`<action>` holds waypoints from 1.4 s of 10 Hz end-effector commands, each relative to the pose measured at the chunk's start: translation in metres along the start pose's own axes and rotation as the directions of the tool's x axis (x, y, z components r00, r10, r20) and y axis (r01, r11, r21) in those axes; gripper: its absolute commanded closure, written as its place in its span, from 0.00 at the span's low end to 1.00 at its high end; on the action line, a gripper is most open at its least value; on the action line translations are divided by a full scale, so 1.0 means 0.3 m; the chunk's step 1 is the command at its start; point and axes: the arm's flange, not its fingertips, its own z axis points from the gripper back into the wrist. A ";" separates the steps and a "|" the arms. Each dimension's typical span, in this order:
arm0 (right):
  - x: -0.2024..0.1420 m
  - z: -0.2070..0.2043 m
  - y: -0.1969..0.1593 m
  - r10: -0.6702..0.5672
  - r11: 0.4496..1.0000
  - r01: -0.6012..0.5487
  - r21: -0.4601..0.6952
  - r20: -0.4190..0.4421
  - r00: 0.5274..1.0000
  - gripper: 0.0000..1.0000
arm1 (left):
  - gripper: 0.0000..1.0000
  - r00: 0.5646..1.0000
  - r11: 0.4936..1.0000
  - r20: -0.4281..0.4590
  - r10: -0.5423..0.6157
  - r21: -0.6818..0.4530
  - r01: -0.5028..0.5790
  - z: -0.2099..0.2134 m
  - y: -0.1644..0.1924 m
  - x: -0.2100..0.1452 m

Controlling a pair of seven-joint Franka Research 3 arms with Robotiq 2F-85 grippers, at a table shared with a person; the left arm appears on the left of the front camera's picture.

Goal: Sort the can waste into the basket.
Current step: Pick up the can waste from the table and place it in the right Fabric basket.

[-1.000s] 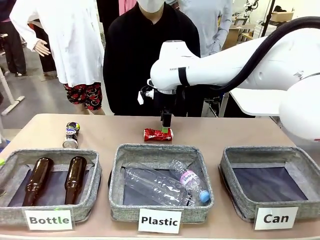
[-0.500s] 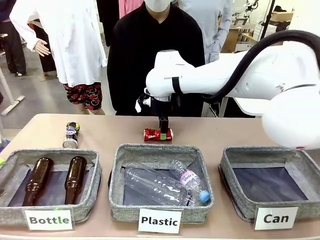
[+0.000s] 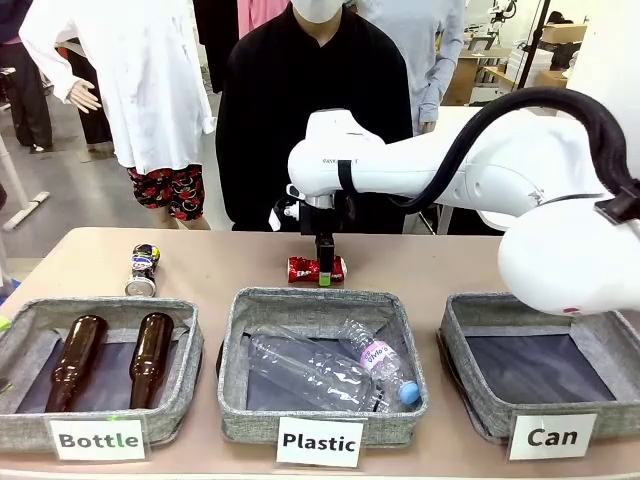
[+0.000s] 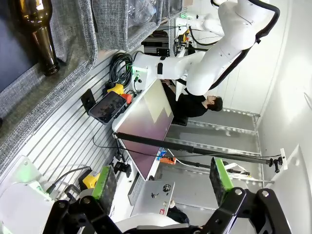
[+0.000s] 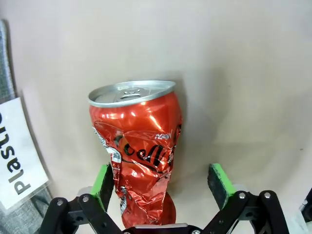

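**A:** Why does the right arm [image 3: 430, 165] stretch to the middle?

**B:** The red can [image 3: 315, 268] lies on its side at the table's [image 3: 440, 265] 12 o'clock, just beyond the Plastic bin [image 3: 315, 300]. The arm comes in from 3 o'clock so the right gripper [image 5: 162, 187] points straight down over it.

**A:** Is it gripped?

**B:** Not yet, I'd judge. The green pads [image 5: 104, 179] stand spread, straddling the crushed body. The 6 o'clock pad is against or just beside the can, and the 12 o'clock pad is clear of it.

**A:** And everything else?

**B:** The Can basket [image 3: 530, 305] waits at 4 o'clock, a short carry away. The dark can [image 3: 143, 268] lies on its side at 10 o'clock, behind the Bottle bin [image 3: 100, 305]. The left gripper [image 4: 163, 183] is spread too, holds nothing, and points away from the tabletop.
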 end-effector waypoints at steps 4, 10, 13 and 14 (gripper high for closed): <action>0.045 0.022 -0.052 0.021 0.998 -0.021 0.062 -0.002 1.000 1.00 | 0.00 1.000 1.000 -0.003 -0.011 -0.001 0.011 -0.002 0.002 -0.012; 0.047 0.016 -0.061 0.005 0.996 -0.005 0.088 0.000 1.000 1.00 | 0.00 1.000 1.000 -0.003 -0.011 -0.001 0.011 -0.002 0.002 -0.012; 0.037 0.036 -0.054 -0.021 0.998 0.021 0.065 -0.003 1.000 1.00 | 0.00 1.000 1.000 -0.003 -0.011 -0.001 0.011 -0.002 0.002 -0.012; 0.020 0.080 -0.023 -0.025 0.999 0.025 0.041 0.006 1.000 1.00 | 0.00 1.000 1.000 -0.003 -0.011 -0.001 0.011 -0.002 0.002 -0.012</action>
